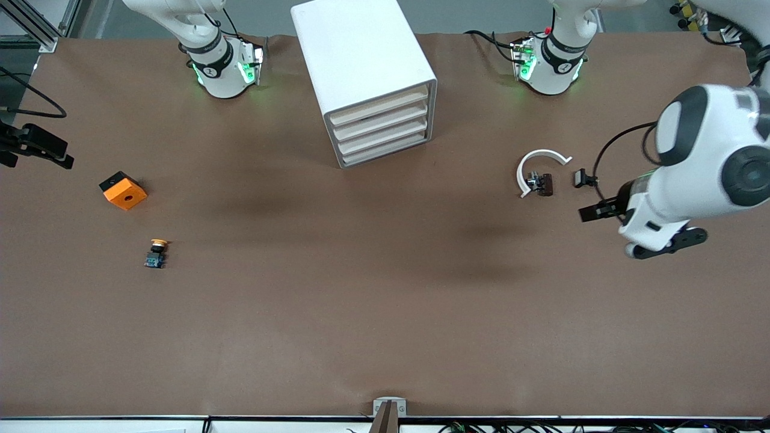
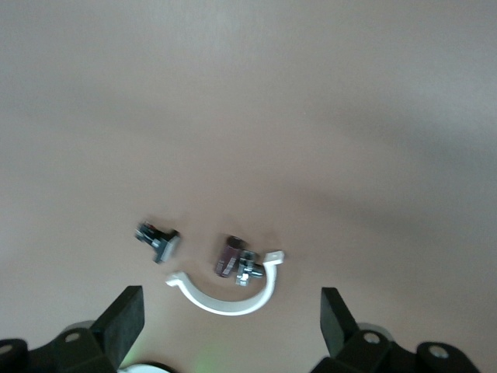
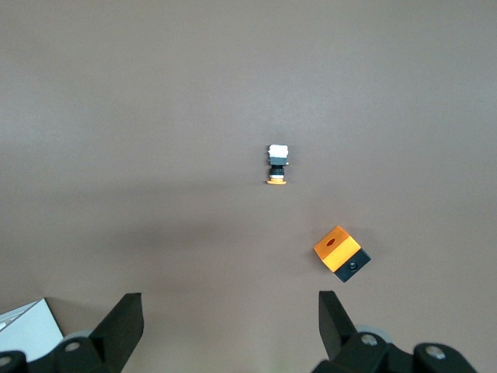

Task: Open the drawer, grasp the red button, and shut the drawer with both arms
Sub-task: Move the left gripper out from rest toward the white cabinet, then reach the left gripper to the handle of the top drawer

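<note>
The white cabinet (image 1: 361, 54) stands at the robots' edge of the table, midway between the two bases. Its four cream-fronted drawers (image 1: 382, 126) are all shut and face the front camera. The button is in view. My left gripper (image 1: 601, 210) (image 2: 231, 326) hangs open over the left arm's end of the table, with nothing between its fingers (image 2: 124, 318). My right gripper (image 1: 42, 146) (image 3: 231, 326) is open and empty over the table's edge at the right arm's end.
A white half ring (image 1: 538, 165) (image 2: 229, 299), a small brown part (image 1: 543, 184) (image 2: 230, 256) and a small black part (image 1: 582, 177) (image 2: 158, 239) lie beside the left gripper. An orange block (image 1: 123, 190) (image 3: 339, 249) and a yellow-capped button (image 1: 156, 252) (image 3: 277, 165) lie toward the right arm's end.
</note>
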Tool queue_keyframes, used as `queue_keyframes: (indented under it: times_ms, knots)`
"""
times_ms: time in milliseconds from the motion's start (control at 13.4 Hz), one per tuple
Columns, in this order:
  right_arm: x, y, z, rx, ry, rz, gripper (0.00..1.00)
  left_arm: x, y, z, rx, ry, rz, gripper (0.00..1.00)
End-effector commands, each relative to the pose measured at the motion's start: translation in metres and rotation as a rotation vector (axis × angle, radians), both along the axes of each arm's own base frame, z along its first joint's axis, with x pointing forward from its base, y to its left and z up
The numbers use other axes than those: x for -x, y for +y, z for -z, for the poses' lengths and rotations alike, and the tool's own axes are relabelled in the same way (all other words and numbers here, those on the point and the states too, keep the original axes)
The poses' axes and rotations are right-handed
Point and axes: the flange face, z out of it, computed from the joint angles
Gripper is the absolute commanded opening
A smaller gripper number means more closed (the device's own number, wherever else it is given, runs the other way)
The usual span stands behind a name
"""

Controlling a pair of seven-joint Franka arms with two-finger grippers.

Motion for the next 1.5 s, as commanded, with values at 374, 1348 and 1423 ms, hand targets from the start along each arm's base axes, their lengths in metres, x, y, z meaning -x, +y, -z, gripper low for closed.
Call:
queue_keyframes:
  times_ms: [374,1348,1423]
  knots:
    - [-0.002,0.003,-0.005,-0.010,-0.001,-0.001,1.00,0.011,-0.097,0.127,-0.182,0.198,-0.617,1.00]
    - [-0.003,0.008,-0.004,-0.001,0.000,-0.013,1.00,0.080,-0.235,0.210,-0.475,0.696,-1.342,1.00]
    - [-0.002,0.008,-0.004,-0.001,0.001,-0.014,1.00,0.082,-0.240,0.211,-0.492,0.735,-1.373,1.00]
